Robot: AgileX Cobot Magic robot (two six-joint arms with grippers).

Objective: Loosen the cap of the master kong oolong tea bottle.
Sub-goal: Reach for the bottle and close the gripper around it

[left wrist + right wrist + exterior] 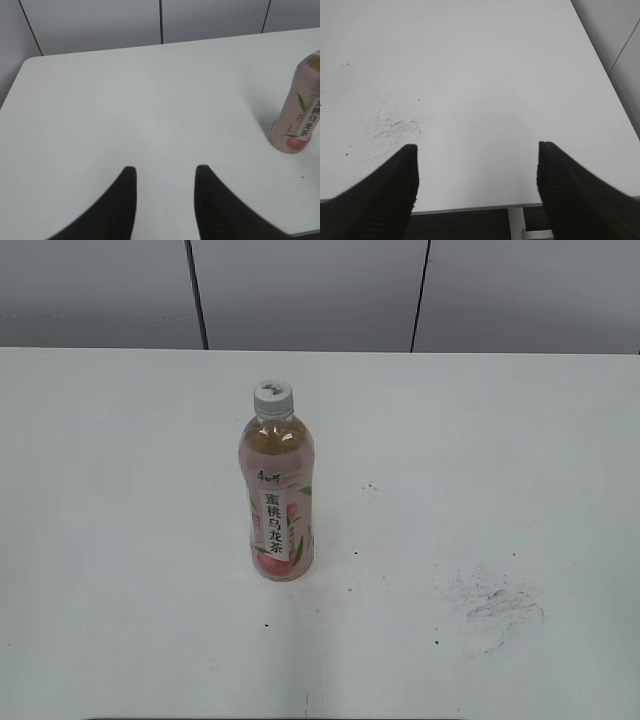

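Observation:
The master kong oolong tea bottle stands upright near the middle of the white table, pink-and-white label facing the exterior view. Its white-grey ribbed cap sits on top. The bottle's lower part also shows at the right edge of the left wrist view; the cap is cut off there. My left gripper is open and empty over bare table, well left of the bottle. My right gripper is open wide and empty at the table's front edge. Neither gripper shows in the exterior view.
The white table has a dark scuff patch at front right, also in the right wrist view. Grey wall panels stand behind the far edge. Dark floor and a table leg show below the front edge.

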